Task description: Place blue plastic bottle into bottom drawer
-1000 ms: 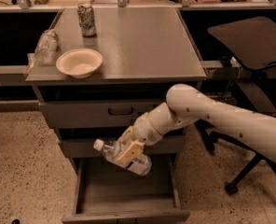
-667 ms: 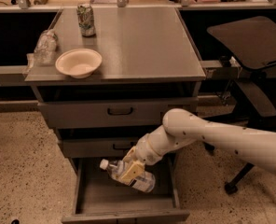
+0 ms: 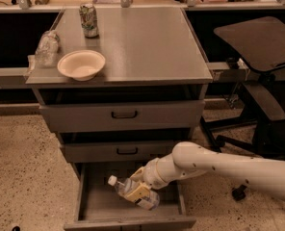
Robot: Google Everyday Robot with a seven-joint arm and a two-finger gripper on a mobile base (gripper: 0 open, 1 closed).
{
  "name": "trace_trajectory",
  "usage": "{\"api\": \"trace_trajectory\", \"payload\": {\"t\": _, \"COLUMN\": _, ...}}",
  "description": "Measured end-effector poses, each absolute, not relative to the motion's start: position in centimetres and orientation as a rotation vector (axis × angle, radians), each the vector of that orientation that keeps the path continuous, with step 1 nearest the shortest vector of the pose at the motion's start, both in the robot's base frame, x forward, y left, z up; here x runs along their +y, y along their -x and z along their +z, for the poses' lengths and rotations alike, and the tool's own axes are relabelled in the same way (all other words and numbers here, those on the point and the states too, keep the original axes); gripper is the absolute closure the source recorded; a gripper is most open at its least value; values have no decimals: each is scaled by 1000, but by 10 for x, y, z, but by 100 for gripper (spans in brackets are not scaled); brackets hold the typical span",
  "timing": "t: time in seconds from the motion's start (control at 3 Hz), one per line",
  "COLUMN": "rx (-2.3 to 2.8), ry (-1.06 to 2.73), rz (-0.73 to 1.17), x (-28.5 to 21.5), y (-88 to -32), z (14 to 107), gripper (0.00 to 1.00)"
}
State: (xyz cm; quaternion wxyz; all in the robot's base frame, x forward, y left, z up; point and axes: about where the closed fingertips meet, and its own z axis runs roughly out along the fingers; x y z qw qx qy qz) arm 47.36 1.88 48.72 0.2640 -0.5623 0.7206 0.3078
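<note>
The blue plastic bottle [image 3: 131, 191] is clear with a white cap and a pale label. It lies tilted, cap to the left, inside the open bottom drawer [image 3: 92, 203] of the grey cabinet. My gripper [image 3: 141, 190] is shut on the bottle's middle and reaches into the drawer from the right on the white arm [image 3: 219, 165]. I cannot tell whether the bottle rests on the drawer floor or hangs just above it.
The two upper drawers [image 3: 123, 114] are closed. On the cabinet top [image 3: 147, 42] stand a green-patterned can [image 3: 88, 19], a white bowl [image 3: 81, 64] and a wrinkly clear bag [image 3: 46, 47]. An office chair [image 3: 260, 76] stands to the right.
My gripper has carried the bottle down and slightly right, from in front of the middle drawer into the open bottom drawer.
</note>
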Motion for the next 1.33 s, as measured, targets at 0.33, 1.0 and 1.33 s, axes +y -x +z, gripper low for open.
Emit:
{"api": "trace_trajectory", "payload": {"t": 0.33, "rx": 1948, "ry": 1520, "rz": 832, "x": 19, "y": -474, "z": 487, "gripper": 100}}
{"api": "trace_trajectory", "payload": {"t": 1.0, "rx": 2008, "ry": 1581, "rz": 668, "x": 18, "y": -496, "z": 440, "gripper": 100}}
{"api": "trace_trajectory", "payload": {"t": 1.33, "rx": 1946, "ry": 1716, "rz": 456, "x": -3, "y": -538, "z": 376, "gripper": 100}}
